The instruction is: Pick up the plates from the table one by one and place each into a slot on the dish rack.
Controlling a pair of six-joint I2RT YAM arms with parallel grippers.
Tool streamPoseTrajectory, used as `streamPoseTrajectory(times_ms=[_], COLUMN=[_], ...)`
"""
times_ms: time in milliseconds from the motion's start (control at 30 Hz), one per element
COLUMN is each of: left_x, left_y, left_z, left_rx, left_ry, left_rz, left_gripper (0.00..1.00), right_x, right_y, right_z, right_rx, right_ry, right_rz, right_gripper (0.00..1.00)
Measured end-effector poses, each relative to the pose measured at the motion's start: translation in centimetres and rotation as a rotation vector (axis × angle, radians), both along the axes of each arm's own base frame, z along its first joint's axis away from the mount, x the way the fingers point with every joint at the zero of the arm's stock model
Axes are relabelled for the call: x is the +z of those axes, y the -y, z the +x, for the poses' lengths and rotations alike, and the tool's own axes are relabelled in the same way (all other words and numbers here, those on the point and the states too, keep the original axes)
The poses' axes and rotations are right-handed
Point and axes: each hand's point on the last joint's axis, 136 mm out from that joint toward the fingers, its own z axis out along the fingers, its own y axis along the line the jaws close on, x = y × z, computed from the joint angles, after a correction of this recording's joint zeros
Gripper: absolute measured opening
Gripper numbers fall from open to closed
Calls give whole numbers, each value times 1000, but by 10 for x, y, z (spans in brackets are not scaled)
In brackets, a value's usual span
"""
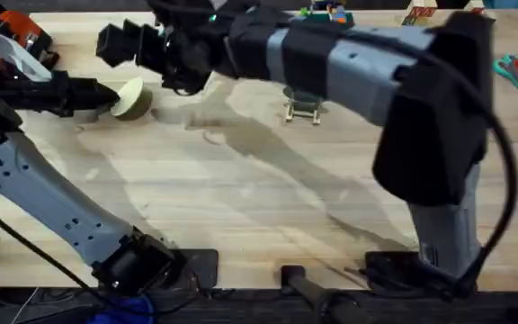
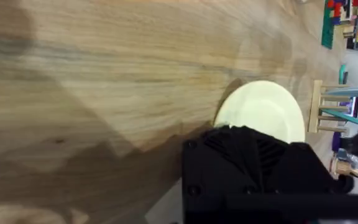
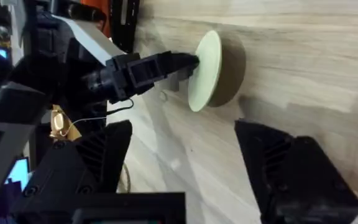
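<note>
At table's left | cream plate [image 1: 133,97] on edge, tilted | left gripper [image 1: 111,95] clamped

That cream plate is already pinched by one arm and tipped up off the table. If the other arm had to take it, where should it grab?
Probably the free rim of the plate, opposite where the left end effector pinches it. The plate stands on edge, so its thin rim fits between the right end effector's open fingers, coming in edge-on from its own side.
</note>
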Motion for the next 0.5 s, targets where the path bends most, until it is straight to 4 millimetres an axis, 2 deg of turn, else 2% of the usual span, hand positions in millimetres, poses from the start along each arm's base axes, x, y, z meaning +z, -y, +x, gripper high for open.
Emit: streamPoseTrajectory(times_ms=[267,500], left_x=[0,0], left_y=[0,0], left_z=[0,0], left_rx=[0,0], left_ry=[0,2], left_rz=[0,1], left_gripper=[41,41], right_x=[-28,-55], right_y=[-26,-37], right_z=[0,6], right_rx=[25,16], right_ry=[30,25], right_rz=[39,60], right_gripper=[994,992])
